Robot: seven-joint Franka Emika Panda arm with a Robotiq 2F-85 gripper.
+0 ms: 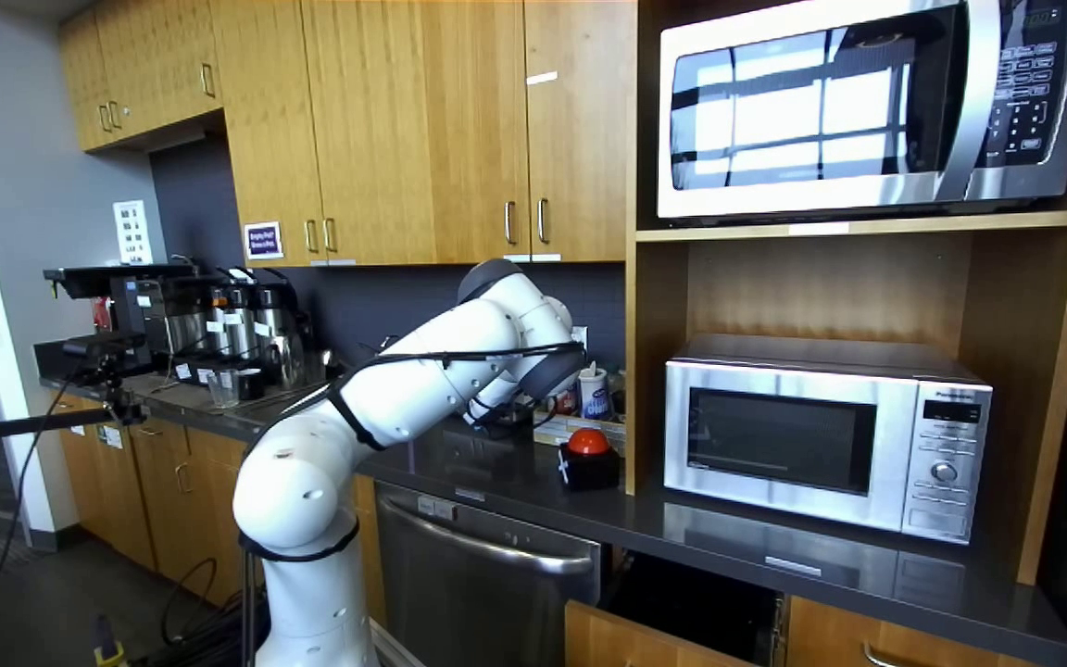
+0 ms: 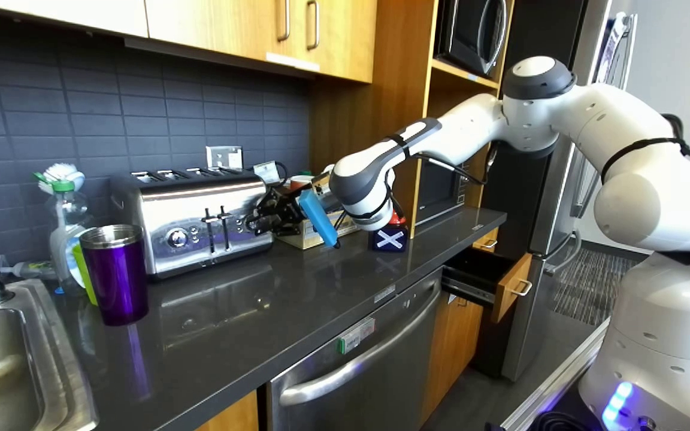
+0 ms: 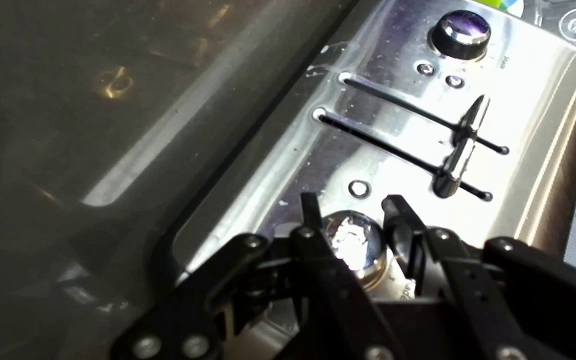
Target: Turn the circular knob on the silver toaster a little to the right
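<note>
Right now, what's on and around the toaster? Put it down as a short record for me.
Subject: silver toaster on a dark counter
Contact: gripper straddling a round knob; whether it grips firmly can't be told
Other controls: far knob, two raised levers
Nearby: purple tumbler, upright near the sink; red button on a black box
Below: wooden drawer, pulled open

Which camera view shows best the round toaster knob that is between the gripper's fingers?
The wrist view: the chrome toaster knob looks large there, its cap mostly visible between the black fingers. Neither exterior view lets me make it out: the gripper or the robot arm seems to block it.
</note>
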